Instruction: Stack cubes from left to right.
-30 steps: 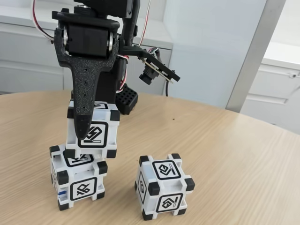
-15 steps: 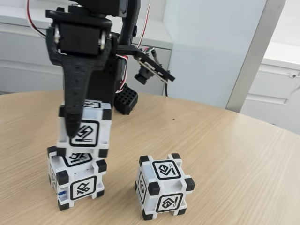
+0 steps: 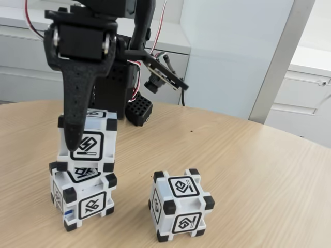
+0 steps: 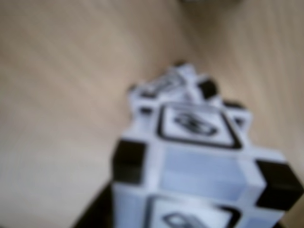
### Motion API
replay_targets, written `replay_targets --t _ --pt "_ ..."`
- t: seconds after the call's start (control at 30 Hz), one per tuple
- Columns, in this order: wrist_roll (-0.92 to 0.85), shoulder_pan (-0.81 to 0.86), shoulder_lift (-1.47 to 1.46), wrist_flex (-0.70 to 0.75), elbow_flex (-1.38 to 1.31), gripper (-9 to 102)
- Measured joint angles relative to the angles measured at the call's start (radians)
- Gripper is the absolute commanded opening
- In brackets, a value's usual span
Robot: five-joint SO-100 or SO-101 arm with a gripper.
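Note:
In the fixed view my black gripper [image 3: 84,143] is shut on a white cube [image 3: 95,135] with black corners, one finger [image 3: 76,111] running down its front face. That cube sits directly over a second alike cube [image 3: 85,200] on the wooden table [image 3: 248,175], offset slightly left; whether they touch I cannot tell. A third cube [image 3: 181,204] stands alone to the right, near the front edge. The blurred wrist view shows the held cube [image 4: 199,166] close up, with the lower cube [image 4: 171,81] beyond it.
The arm's black base and a perforated black block [image 3: 138,111] stand behind the stack. The wrist camera [image 3: 155,82] juts out to the right. The table's curved edge runs along the back right, with white cabinets [image 3: 305,98] beyond.
The gripper has carried the held cube leftward over the lower cube. The lower cube has turned slightly; the third cube has stayed where it was.

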Motion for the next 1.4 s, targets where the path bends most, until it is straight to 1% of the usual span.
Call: replay_targets --t 0.27,0.47,0.63,0.77,0.87,1.07,1.1,1.23,1.27,1.33,1.4 --pt "0.000 0.000 0.000 0.000 0.000 36" --pt "0.011 0.000 0.000 0.000 0.000 40" --pt "0.028 0.000 0.000 0.002 0.000 46" --pt "0.037 0.000 0.023 0.002 0.000 47" --pt "0.044 0.000 0.092 0.018 0.000 47" --pt "0.044 0.000 0.291 0.114 0.000 47" --pt "0.044 -0.002 0.324 0.130 0.000 46" --pt "0.046 -0.002 0.449 0.166 0.000 36" --pt "0.052 -0.002 0.480 0.166 0.000 36" --pt "0.061 -0.002 0.529 0.166 0.000 37" --pt "0.060 -0.014 0.558 0.166 0.000 41"
